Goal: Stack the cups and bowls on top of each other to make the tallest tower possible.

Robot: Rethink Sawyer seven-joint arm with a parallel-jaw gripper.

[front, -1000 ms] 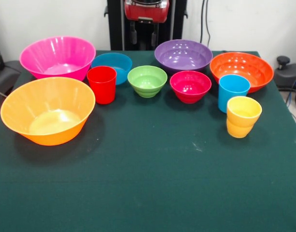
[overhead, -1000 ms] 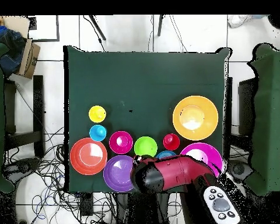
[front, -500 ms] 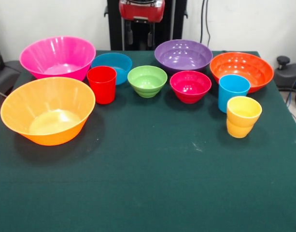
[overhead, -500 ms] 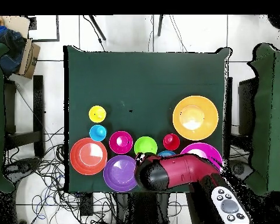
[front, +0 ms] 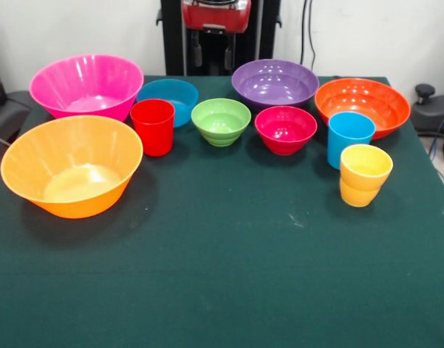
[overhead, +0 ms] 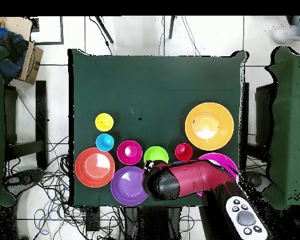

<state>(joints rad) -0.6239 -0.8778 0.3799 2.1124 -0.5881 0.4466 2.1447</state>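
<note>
All the bowls and cups stand apart on the green table. In the front view a pink bowl point(front: 86, 85) and a yellow-orange bowl point(front: 71, 174) are at the left. A small blue bowl point(front: 169, 98), a red cup point(front: 153, 127), a green bowl point(front: 221, 121) and a crimson bowl point(front: 285, 129) run across the middle. A purple bowl point(front: 274, 82), an orange bowl point(front: 362, 105), a sky-blue cup point(front: 350, 138) and a yellow cup point(front: 365, 175) are at the right. My gripper point(front: 211, 58) hangs open and empty above the far edge, between the blue and purple bowls.
In the overhead view the red arm point(overhead: 184, 180) covers the small blue bowl and part of the pink bowl point(overhead: 220, 162). The green table point(overhead: 155, 81) has bare cloth on its half away from the robot. Chairs and cables surround it.
In the overhead view the arm's head has edged a little further over the table, now hiding the small blue bowl. The bowls and cups have not moved.
</note>
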